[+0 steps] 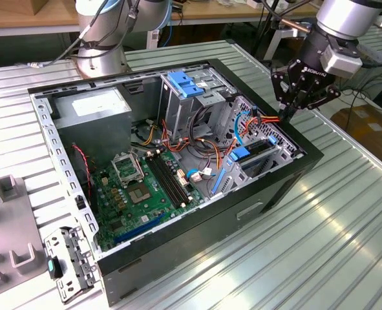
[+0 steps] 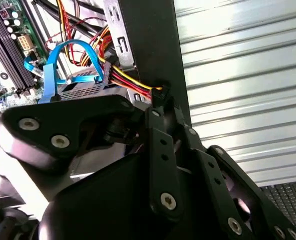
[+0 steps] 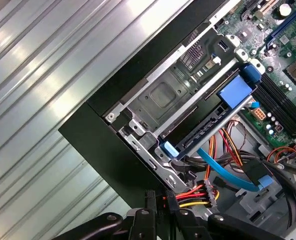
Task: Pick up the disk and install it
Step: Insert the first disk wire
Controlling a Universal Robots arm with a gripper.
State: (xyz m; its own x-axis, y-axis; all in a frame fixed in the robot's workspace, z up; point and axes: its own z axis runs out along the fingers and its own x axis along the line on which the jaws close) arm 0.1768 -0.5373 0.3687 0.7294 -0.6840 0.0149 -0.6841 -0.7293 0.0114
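The disk [image 3: 204,134] lies as a dark flat slab with blue side rails in the metal drive bay at the corner of the open computer case [image 1: 178,255]. Its blue pull tab [image 3: 235,93] points toward the motherboard. In the exterior view the disk [image 1: 258,150] sits low in the cage at the case's right end. My gripper [image 1: 286,116] hangs just above that end, fingers nearly closed. In both wrist views its tip [image 3: 160,201] [image 2: 158,97] meets the red, yellow and black wire bundle [image 3: 193,196] at the case rim. Whether a wire is pinched is hidden.
A green motherboard [image 1: 145,187] fills the case floor, with a grey power supply box [image 1: 90,110] at the back left. A blue clip [image 1: 185,84] tops the tall metal cage. A blue data cable [image 3: 228,175] loops beside the disk. Grey fixtures [image 1: 10,187] stand on the ribbed table at the exterior view's left.
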